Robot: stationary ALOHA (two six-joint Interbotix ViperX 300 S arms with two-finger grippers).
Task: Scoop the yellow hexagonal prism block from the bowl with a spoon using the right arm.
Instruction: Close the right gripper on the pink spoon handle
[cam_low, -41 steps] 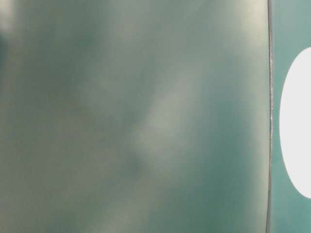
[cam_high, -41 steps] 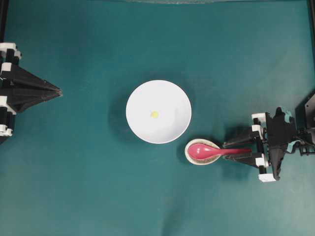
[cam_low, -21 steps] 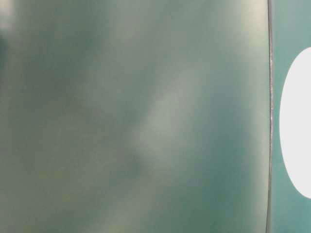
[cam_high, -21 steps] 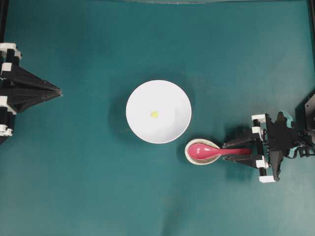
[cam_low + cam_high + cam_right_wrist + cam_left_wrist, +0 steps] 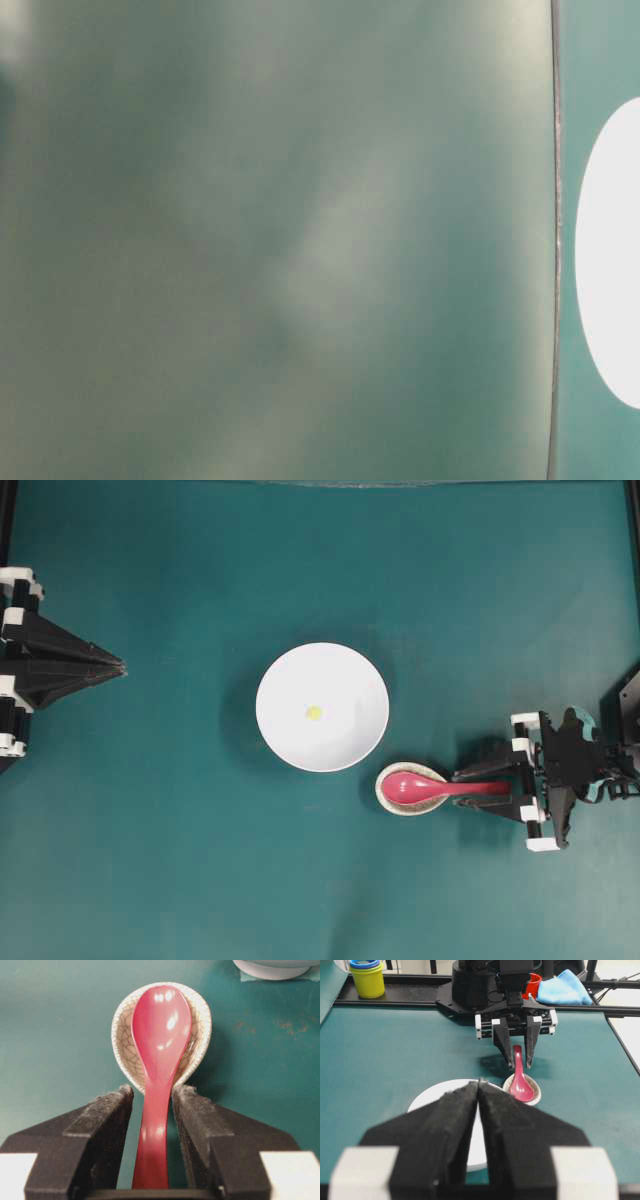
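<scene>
As right gripper [image 5: 152, 1110] held still, fingers [image 5: 107, 1110] stayed spread astride spoon [image 5: 159, 1040] handle; grasp pending.

White bowl [image 5: 345, 740], yellow block [image 5: 314, 713], glossy pink-red spoon [image 5: 159, 1060], crackled beige rest [image 5: 201, 1030], teal table [image 5: 200, 860]

A small crackle-glazed beige spoon rest [image 5: 125, 1035] sits on the teal worktop [image 5: 180, 860], toward its right edge and near the middle of its depth. Beyond the worktop's far edge in the left wrist view, a black frame rail [image 5: 400, 997] carries a yellow cup with a blue ring [image 5: 367, 977] at the left corner, and a red cup [image 5: 534, 985] touching a crumpled blue cloth [image 5: 562, 989] further right.
</scene>
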